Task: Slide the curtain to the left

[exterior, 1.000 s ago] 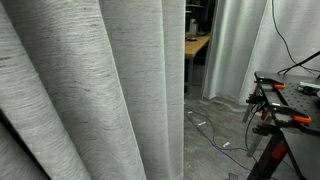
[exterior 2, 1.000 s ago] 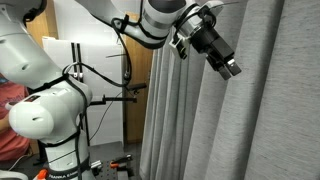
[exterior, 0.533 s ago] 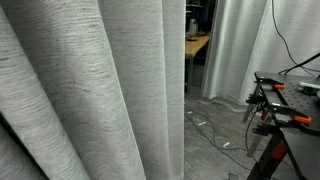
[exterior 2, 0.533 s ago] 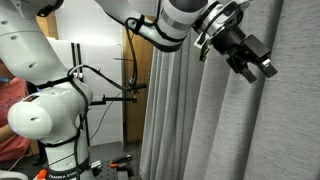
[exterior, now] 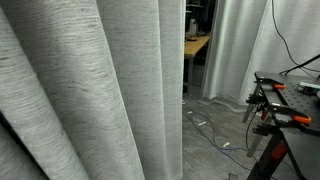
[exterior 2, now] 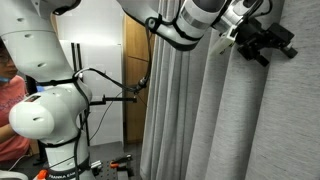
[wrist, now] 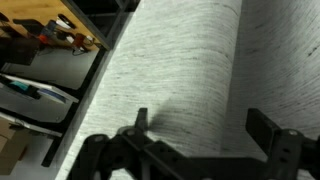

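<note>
curtain (exterior: 90, 90) fills foreground | open floor (exterior: 215, 125) past its edge | bench (exterior: 292, 88) beyond

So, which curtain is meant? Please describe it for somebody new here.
In an exterior view, start at the black table on the right and look left to the fabric filling half the picture. That is the curtain: light grey, in deep vertical folds. Fine horizontal streaks set it apart from the smoother, paler drapes behind.

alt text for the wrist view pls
A grey curtain fills most of the frame, with one broad fold running down toward the open gripper. The gripper's dark fingers stand apart at the bottom edge. A cluttered bench shows at top left.
</note>
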Controlling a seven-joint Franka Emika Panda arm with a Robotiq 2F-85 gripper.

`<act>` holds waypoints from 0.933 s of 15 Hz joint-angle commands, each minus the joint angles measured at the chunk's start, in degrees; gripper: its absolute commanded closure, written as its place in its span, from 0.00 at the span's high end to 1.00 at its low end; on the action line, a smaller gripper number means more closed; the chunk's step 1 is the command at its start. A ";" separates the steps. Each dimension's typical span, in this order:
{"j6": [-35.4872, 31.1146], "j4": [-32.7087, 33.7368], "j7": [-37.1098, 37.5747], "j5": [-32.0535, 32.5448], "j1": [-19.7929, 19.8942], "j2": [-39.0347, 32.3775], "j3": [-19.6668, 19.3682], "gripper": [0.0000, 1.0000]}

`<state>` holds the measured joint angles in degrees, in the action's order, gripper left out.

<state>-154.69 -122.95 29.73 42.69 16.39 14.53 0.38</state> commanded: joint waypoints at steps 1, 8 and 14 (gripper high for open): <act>-3.02 3.15 -1.47 -0.51 -0.64 -2.96 -0.35 1.00; -1.06 2.56 3.70 5.32 4.43 -1.45 -0.78 1.00; -1.21 2.49 4.22 5.59 7.44 -1.67 -1.61 0.58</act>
<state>-156.27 -120.84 31.75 46.51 22.78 12.72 -1.36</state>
